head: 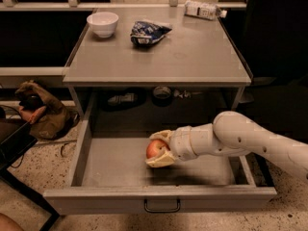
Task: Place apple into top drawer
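Note:
The top drawer [120, 167] is pulled fully open below the grey cabinet top; its front panel carries a small black wire handle [162, 206]. My gripper [158, 149] reaches in from the right and is inside the drawer, low over its floor. It is shut on the red-orange apple [155, 148], with one cream finger above the apple and one below it. The apple hangs just above the drawer floor near its middle.
On the cabinet top [192, 52] stand a white bowl [102, 23], a blue-and-white snack bag [147, 32] and a lying bottle [204, 9]. A brown bag [41, 112] lies on the floor at the left. A dark frame [14, 148] stands at the lower left.

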Robot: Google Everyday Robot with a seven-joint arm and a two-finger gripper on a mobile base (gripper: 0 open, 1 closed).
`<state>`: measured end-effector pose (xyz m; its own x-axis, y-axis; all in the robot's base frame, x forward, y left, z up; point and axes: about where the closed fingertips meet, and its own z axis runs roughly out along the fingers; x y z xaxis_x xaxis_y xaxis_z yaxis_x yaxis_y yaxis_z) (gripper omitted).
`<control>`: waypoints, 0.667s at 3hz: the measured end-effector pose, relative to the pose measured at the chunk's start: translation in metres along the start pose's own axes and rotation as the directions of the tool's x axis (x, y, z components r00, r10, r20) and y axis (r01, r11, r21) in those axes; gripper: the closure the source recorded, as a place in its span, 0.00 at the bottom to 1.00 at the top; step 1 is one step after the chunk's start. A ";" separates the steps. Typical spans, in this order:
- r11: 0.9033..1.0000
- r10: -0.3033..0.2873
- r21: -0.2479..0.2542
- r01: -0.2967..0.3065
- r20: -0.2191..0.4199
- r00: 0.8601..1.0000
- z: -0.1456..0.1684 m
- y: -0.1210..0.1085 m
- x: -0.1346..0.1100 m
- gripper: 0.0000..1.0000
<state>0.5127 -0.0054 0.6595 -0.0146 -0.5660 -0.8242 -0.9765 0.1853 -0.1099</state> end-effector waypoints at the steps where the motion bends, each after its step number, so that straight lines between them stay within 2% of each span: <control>1: 1.000 0.025 0.007 -0.025 0.010 1.000 0.013 0.007 0.012 1.00; 2: 0.999 0.042 0.005 -0.042 0.017 0.999 0.021 0.013 0.021 1.00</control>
<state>0.5045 0.0022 0.6293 -0.0516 -0.5444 -0.8372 -0.9739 0.2131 -0.0785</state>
